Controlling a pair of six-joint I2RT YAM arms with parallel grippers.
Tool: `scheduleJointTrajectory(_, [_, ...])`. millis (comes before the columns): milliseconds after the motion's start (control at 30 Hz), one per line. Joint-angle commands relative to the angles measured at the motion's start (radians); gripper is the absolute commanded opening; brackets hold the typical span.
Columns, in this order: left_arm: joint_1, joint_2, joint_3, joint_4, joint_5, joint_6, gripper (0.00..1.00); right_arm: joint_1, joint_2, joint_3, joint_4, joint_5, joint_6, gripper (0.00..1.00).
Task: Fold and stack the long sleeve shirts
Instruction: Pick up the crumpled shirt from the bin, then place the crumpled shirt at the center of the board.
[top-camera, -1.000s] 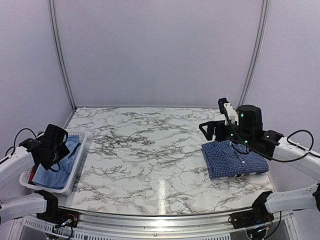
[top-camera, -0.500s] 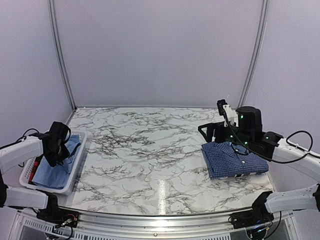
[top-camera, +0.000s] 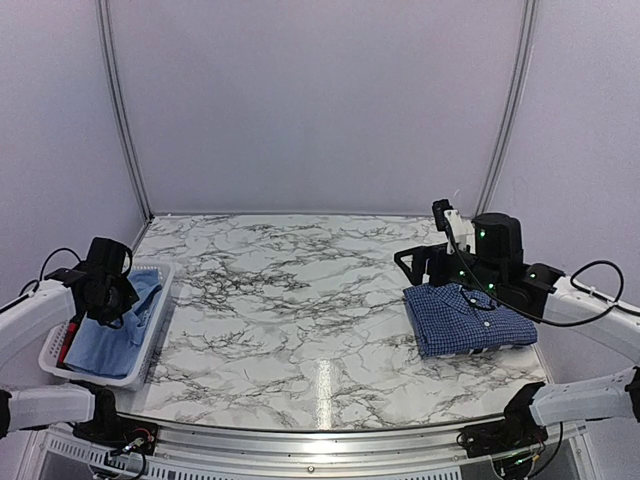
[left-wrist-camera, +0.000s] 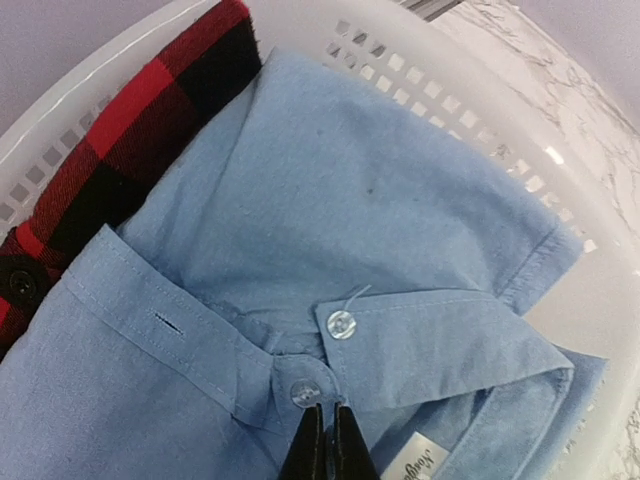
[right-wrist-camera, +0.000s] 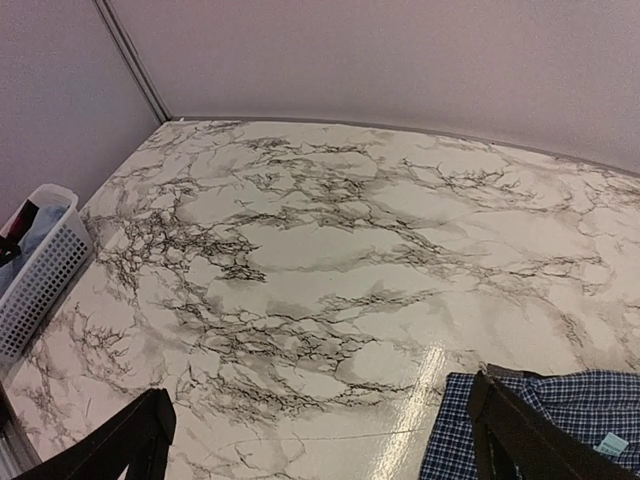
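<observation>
At the left edge of the marble table (top-camera: 300, 300), we find the white basket (left-wrist-camera: 420, 70) holding the light blue shirt (left-wrist-camera: 350, 200), directly beneath the left gripper (left-wrist-camera: 329, 418), its fingers pressed together at the collar (left-wrist-camera: 430, 345); the checked shirt (top-camera: 468, 318) lies folded just beside the right gripper (right-wrist-camera: 320, 395), which is spread wide.

the light blue shirt (left-wrist-camera: 300, 200) runs off the left wrist view's lower edge and hides most of the red-and-black garment (left-wrist-camera: 100, 160) in the basket (left-wrist-camera: 420, 60) at the desk's left edge. only the tips of the left gripper (left-wrist-camera: 328, 415) show, pressed together; whether they pinch cloth cannot be told. the checked shirt (right-wrist-camera: 560, 412) is cropped by the right wrist view's lower right corner.
</observation>
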Motion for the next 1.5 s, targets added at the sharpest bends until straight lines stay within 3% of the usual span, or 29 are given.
scheduleJointTrajectory(0, [0.003,-0.107,0.086,-0.004,0.039,0.095,0.0,0.009,0.031,0.026,0.041,-0.035,0.015,0.99])
scheduleJointTrajectory(233, [0.002,-0.241,0.232,-0.041,0.117,0.22,0.0,0.022,0.067,0.054,0.054,-0.04,-0.001,0.99])
scheduleJointTrajectory(433, [-0.014,-0.28,0.449,-0.032,0.335,0.343,0.0,0.052,0.109,0.069,0.093,-0.042,-0.024,0.99])
scheduleJointTrajectory(833, [-0.077,-0.133,0.88,0.093,0.746,0.346,0.0,0.075,0.161,0.12,0.168,-0.025,-0.039,0.98])
scheduleJointTrajectory(900, [-0.144,-0.089,0.947,0.109,0.734,0.351,0.0,0.075,0.161,0.125,0.177,-0.026,-0.037,0.99])
scheduleJointTrajectory(1267, [-0.79,0.265,1.295,0.15,0.453,0.533,0.0,0.075,0.147,0.148,0.18,-0.018,-0.028,0.99])
scheduleJointTrajectory(1467, [-0.953,0.427,1.558,0.15,0.446,0.602,0.0,0.076,0.124,0.157,0.165,-0.004,-0.037,0.98])
